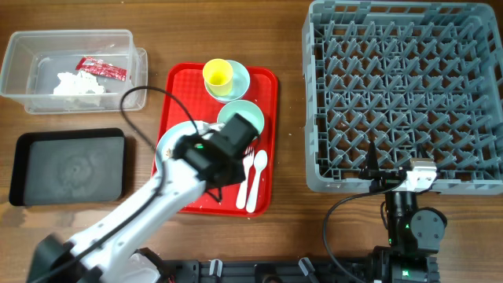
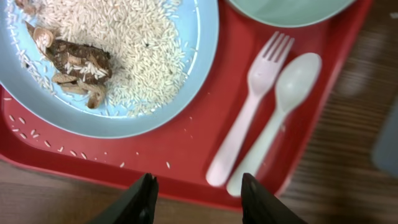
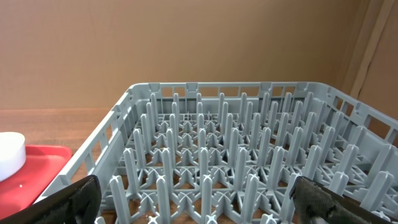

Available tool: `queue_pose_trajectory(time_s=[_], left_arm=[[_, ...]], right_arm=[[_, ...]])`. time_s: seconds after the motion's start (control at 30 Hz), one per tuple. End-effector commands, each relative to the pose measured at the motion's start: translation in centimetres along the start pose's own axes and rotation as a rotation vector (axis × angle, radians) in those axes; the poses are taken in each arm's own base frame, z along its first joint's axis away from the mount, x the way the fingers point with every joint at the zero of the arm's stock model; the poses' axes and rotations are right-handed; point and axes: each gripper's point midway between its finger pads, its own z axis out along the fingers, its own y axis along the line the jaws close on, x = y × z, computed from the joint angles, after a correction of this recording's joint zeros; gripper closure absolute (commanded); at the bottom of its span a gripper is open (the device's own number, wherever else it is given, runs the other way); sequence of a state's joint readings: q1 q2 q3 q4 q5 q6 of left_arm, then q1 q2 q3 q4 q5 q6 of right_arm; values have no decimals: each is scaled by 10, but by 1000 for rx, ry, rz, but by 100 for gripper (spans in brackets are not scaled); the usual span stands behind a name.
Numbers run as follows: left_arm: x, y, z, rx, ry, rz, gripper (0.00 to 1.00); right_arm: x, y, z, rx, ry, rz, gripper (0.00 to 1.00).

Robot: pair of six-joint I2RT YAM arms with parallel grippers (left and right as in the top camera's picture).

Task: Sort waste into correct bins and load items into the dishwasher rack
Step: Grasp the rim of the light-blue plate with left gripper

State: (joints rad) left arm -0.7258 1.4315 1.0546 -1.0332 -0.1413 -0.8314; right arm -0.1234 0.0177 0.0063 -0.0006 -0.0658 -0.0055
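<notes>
White left arm: yours runs from the near edge of the surface up over the red plastic tray, with the wrist camera looking straight down.
Left pincer: open. Its two dark fingers stand apart with nothing between them, over the tray's near rim, just short of the handles of the white plastic fork and white plastic spoon, which lie side by side.
Right arm: yours sits low at the near wall of the large square grey plastic pegged rack.
Right pincer: spread wide, holding nothing, facing in over the rack's pegs.
Plate: the pale blue round plate rests on the tray left of the cutlery. It carries white rice-like crumbs and brown food scraps. Stray grains dot the tray.
Bowls and cup: the mint green bowl sits beyond the cutlery. At the tray's far edge the yellow cup overlaps the small light blue bowl.
Bins: the clear rectangular plastic tub, far left, holds crumpled white tissue and a small red sachet. The shallow black rectangular tray lies just nearer you.
Surface: brown wood grain.
Room: a plain tan wall stands behind the rack.
Writing: the white marks on the sachet are too small for you to read.
</notes>
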Motion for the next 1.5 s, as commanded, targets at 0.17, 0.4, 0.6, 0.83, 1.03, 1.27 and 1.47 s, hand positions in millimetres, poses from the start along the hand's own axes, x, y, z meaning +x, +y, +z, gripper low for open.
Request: queue_pose_trajectory(time_s=[0.17, 0.4, 0.6, 0.83, 1.03, 1.27, 1.47], left_arm=[[-11, 8, 75, -257, -55, 3, 56], [-24, 0, 87, -210, -69, -36, 59], [-34, 0, 94, -149, -33, -3, 59], [-30, -2, 95, -141, -16, 1, 61], [-25, 1, 101, -148, -9, 6, 65], [-11, 1, 106, -155, 2, 42, 70], [-8, -8, 104, -149, -21, 77, 78]], right_arm=[[-1, -4, 0, 18, -4, -15, 0], [-1, -4, 0, 18, -4, -14, 0], [-1, -4, 0, 18, -4, -14, 0], [-1, -4, 0, 18, -4, -14, 0], [-1, -4, 0, 18, -4, -14, 0], [-1, -4, 0, 18, -4, -14, 0], [-1, -4, 0, 18, -4, -15, 0]])
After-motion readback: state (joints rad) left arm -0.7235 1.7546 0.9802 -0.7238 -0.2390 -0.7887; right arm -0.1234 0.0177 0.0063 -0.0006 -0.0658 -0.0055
